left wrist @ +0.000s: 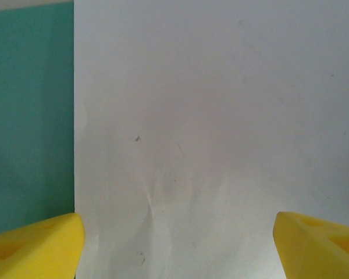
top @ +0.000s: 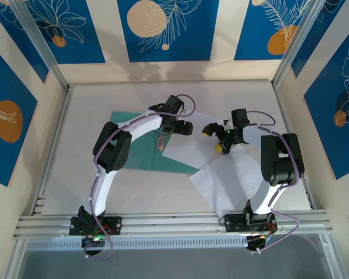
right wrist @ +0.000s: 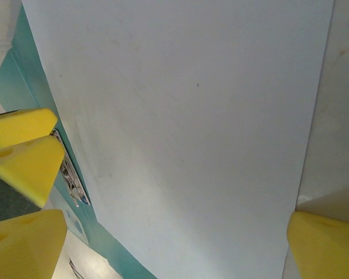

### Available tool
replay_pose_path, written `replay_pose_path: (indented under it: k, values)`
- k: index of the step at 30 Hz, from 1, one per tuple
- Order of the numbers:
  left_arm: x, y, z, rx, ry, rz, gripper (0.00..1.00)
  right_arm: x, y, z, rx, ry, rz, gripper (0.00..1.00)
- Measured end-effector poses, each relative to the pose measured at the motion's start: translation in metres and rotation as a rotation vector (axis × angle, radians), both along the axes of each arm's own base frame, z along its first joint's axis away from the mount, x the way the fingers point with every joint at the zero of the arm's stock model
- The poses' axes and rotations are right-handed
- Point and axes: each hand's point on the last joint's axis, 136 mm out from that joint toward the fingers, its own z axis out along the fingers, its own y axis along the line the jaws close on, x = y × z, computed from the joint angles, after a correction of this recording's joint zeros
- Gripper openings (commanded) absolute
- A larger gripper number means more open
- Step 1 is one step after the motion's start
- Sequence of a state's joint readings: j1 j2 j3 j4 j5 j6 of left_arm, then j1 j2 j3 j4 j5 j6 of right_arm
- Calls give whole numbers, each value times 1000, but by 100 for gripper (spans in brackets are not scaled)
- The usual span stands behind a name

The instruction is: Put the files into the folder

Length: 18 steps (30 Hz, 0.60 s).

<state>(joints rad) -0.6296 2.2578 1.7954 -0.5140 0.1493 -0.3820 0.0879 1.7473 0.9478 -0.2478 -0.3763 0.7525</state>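
Teal folder (top: 144, 156) lay left of the tabletop's (top: 87, 110) middle, far sheet (top: 187, 145) overlapping it, near sheet (top: 230, 177) toward the front right corner. Left wrist: left gripper (left wrist: 174, 250) gaped empty over the far sheet. Right wrist: right gripper (right wrist: 174, 247) gaped empty too.

We look down on a pale tabletop (top: 151, 195) boxed in by cream walls (top: 224, 35). Blue panels (top: 180, 35) on them carry white leaf drawings and orange or cream discs (top: 146, 18). Aluminium posts (top: 42, 49) rise at the back corners. A slotted metal rail (top: 174, 224) runs along the near edge. The light is soft.
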Motion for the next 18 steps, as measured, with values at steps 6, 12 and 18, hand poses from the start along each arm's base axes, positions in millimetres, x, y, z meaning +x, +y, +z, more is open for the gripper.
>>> replay_pose_path:
  k: [6, 12, 18]
  values:
    - [-4, 5, -8, 20, 28, 1, 91, 0, 0, -1, 1, 2, 1, 97]
    - [-4, 5, -8, 23, 25, -6, 92, 0, 0, -1, 0, 2, 1, 97]
    - [-3, 6, -8, 25, 23, -5, 95, 0, 1, -1, 1, 3, 1, 97]
